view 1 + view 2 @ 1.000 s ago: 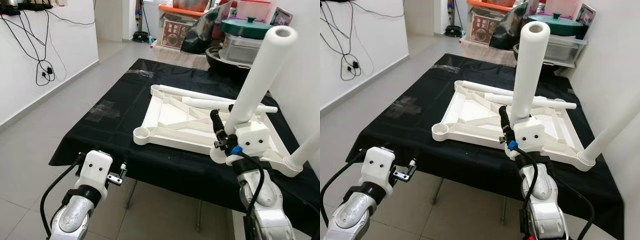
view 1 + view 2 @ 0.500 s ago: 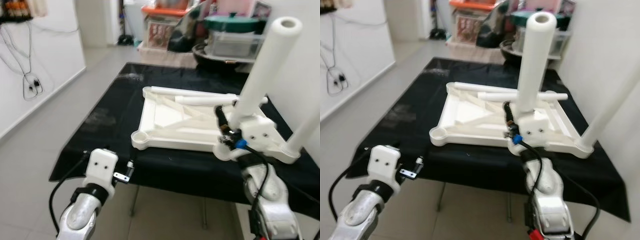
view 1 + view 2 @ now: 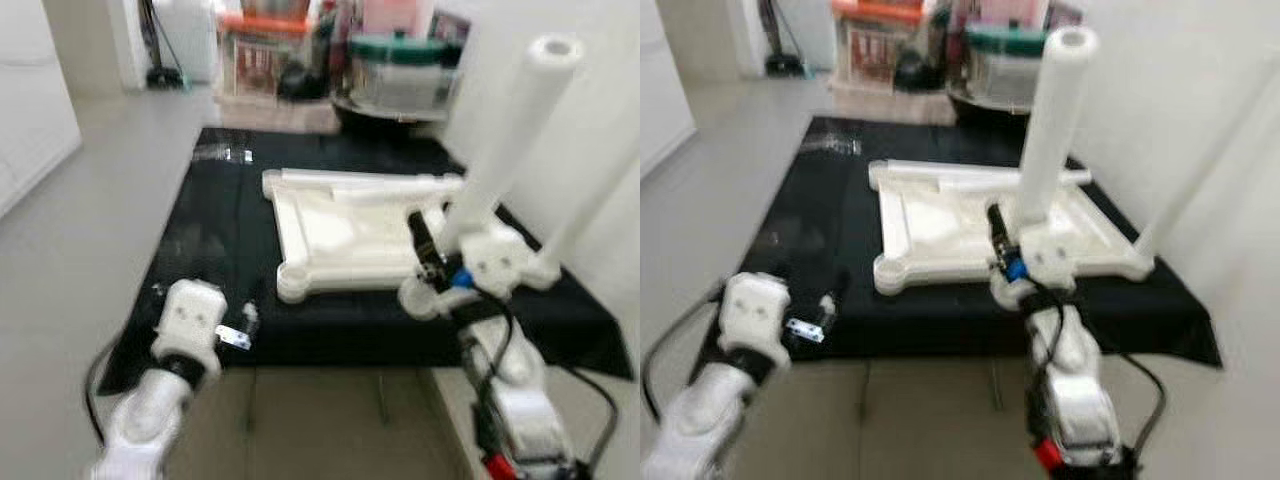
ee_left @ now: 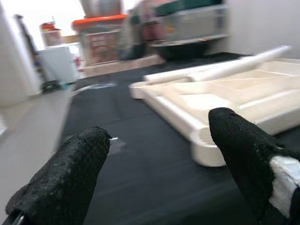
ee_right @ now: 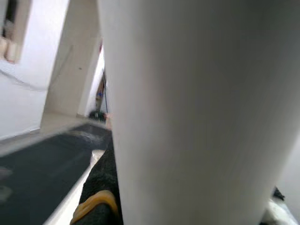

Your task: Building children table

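A smooth white plastic table leg [image 3: 505, 135], a thick hollow tube, stands tilted in the right pincer [image 3: 432, 262], whose black fingers are clamped on its lower end above the near edge of the tabletop [image 3: 345, 225]. That tabletop is a white moulded plastic panel lying upside down with ribbed bracing and round corner sockets, and two more white tubes rest across its far edge. It sits on a bench [image 3: 215, 225] draped in matte black cloth. The left pincer [image 4: 159, 159] hovers just off the bench's near left edge, its rough black foam-like fingers spread wide around nothing. The floor is pale grey tile; beyond the bench stand stacked storage boxes, one orange-lidded [image 3: 262, 22], and a green-lidded pot [image 3: 392, 48], their contents too blurred to tell.
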You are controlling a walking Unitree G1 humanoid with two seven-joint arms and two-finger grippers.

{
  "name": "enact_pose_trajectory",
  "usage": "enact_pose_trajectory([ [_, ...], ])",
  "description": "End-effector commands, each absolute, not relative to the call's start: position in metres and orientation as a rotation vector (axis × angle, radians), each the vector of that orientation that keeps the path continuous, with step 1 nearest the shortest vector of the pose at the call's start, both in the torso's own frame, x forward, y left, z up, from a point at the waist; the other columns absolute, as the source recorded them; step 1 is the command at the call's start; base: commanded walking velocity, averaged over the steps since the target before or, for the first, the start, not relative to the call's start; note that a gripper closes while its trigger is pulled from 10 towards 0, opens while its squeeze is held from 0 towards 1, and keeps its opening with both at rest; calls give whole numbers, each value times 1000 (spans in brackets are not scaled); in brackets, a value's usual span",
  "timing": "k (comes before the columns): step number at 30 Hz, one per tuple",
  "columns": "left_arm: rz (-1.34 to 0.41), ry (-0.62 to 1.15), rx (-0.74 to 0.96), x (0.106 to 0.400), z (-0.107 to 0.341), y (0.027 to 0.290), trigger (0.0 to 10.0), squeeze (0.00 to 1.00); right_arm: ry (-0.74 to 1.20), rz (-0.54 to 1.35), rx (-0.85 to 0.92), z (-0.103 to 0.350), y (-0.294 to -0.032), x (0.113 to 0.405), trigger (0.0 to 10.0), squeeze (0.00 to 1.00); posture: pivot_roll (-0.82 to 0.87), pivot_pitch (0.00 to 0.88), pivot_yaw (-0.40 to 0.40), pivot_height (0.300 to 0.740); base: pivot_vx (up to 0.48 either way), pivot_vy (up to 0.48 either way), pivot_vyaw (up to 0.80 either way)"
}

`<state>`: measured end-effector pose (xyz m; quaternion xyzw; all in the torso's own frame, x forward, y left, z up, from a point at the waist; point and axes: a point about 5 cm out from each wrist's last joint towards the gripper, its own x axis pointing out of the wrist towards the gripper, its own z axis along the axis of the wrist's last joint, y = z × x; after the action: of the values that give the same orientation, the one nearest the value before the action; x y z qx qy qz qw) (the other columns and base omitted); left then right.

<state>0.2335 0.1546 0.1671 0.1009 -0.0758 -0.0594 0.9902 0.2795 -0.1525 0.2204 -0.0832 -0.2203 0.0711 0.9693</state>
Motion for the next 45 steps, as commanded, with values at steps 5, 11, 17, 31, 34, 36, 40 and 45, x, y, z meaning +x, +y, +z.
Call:
enact_pose_trajectory([
  [5, -124, -148, 160, 237, 165, 151, 10000, 0, -422, 122, -183, 217, -160, 285, 10000, 0, 43, 0, -116, 740, 184, 0, 0],
  [11, -115, -153, 155, 238, 166, 152, 10000, 0, -416, 120, -189, 216, -160, 288, 10000, 0, 48, 0, -116, 740, 363, 0, 400],
  [17, -123, -160, 152, 239, 167, 151, 10000, 0, -416, 110, -154, 217, -163, 292, 10000, 0, 50, 0, -112, 740, 480, 0, 213],
  [31, -133, -152, 208, 241, 163, 147, 10000, 0, -392, 127, -64, 224, -166, 305, 10000, 0, 55, 0, -112, 740, 140, 0, 0],
  [34, -134, -141, 210, 240, 159, 148, 10000, 0, -395, 198, -54, 230, -164, 310, 10000, 0, 54, 0, -111, 740, 0, 0, 0],
  [36, -131, -130, 211, 239, 156, 148, 10000, 0, -382, 253, -42, 232, -162, 312, 10000, 0, 51, 0, -112, 740, 0, 0, 0],
  [40, -133, -112, 214, 238, 152, 147, 10000, 0, -371, 339, -55, 235, -159, 315, 10000, 0, 56, 0, -117, 740, 0, 0, 0],
  [45, -144, -91, 227, 237, 148, 146, 10000, 0, -342, 442, -74, 236, -157, 318, 10000, 0, 65, 0, -120, 740, 0, 0, 0],
])
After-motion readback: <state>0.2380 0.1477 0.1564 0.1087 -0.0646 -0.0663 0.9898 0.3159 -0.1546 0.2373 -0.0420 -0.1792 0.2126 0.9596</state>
